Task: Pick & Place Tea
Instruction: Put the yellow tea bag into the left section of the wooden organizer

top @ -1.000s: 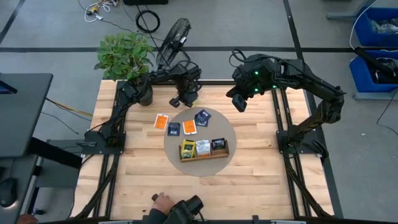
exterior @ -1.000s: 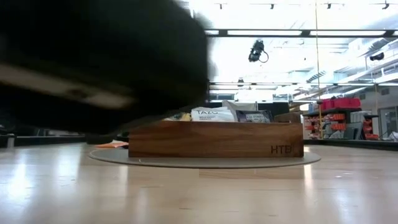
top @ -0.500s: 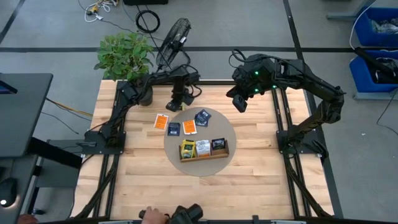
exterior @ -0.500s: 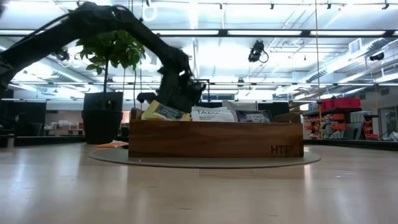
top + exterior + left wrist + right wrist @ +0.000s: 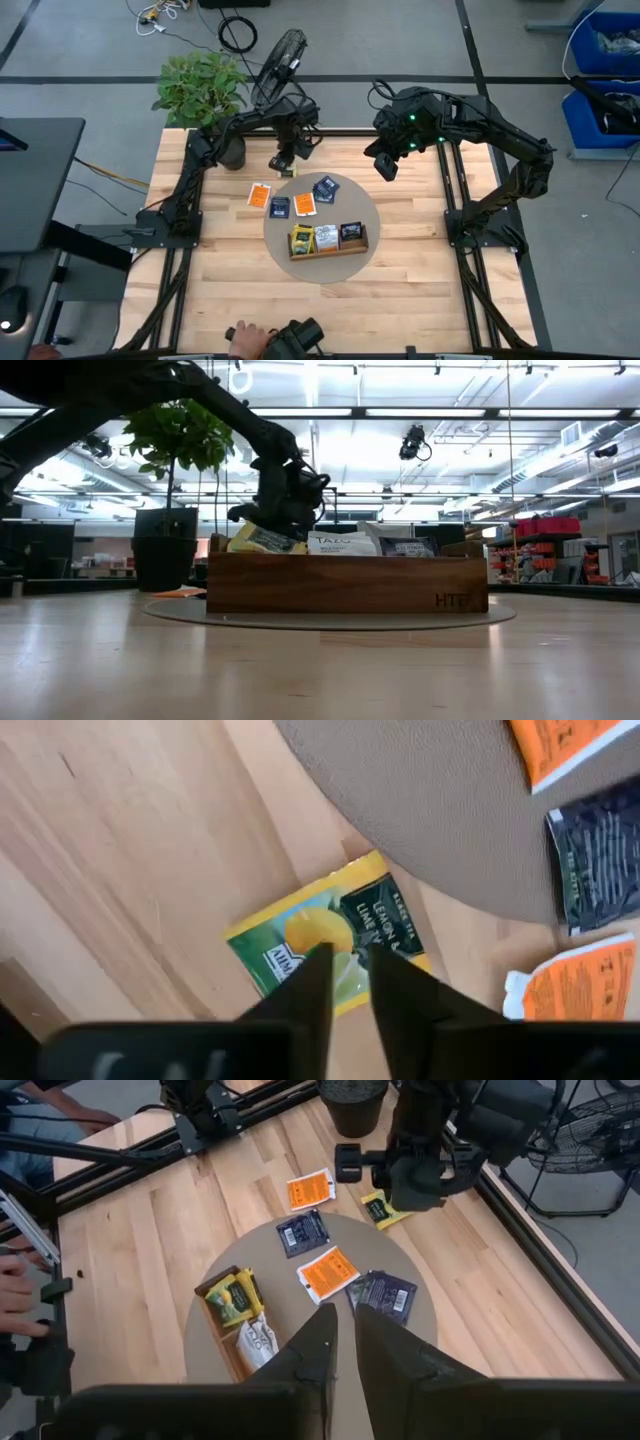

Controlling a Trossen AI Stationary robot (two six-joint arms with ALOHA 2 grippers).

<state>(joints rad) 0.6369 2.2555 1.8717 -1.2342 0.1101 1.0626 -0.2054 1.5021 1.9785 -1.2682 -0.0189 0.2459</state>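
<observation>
Now, step in hand: judged to be the pick of the yellow-and-green flat square tea packet (image 5: 290, 935). Not yet gripped.
Packet position: flat on the light wooden surface (image 5: 400, 290), just off the edge of the round grey mat (image 5: 275, 232). One corner touches or overlaps the mat rim; I cannot tell which. Centre of the left wrist picture; upper right of centre in the right wrist picture (image 5: 380, 1210).
Left gripper (image 5: 350, 982): directly over that packet, upper centre of the high view (image 5: 285, 160). Fingers only a narrow slit apart, nothing between them.
Right gripper (image 5: 383, 165): waits aloft, upper right of centre in the high view. Fingers likewise a slit apart, empty.
Technique: widen the fingers first. The packet lies flat, so come down over one edge, preferably the corner by the mat rim where a fingertip may get under. Close gently, as thin foil is likely to slide or buckle. Lift straight before travelling.
Destination: presumably the long brown wooden three-compartment tray (image 5: 328, 251), centre of the high view, which already holds packets.
Hazard: disturbing the loose orange (image 5: 259, 195) and dark blue (image 5: 279, 207) packets nearby.
Writing, packet: "LEMON & LIME"; the brand line is cut off by the fingers.
Writing, tray: "HTB" on the front wall, right of centre in the low view (image 5: 452, 601).
Writing, white packet standing in the tray (image 5: 340, 543): "TAZO"; smaller print unreadable.
Other packets: text too small to read.
</observation>
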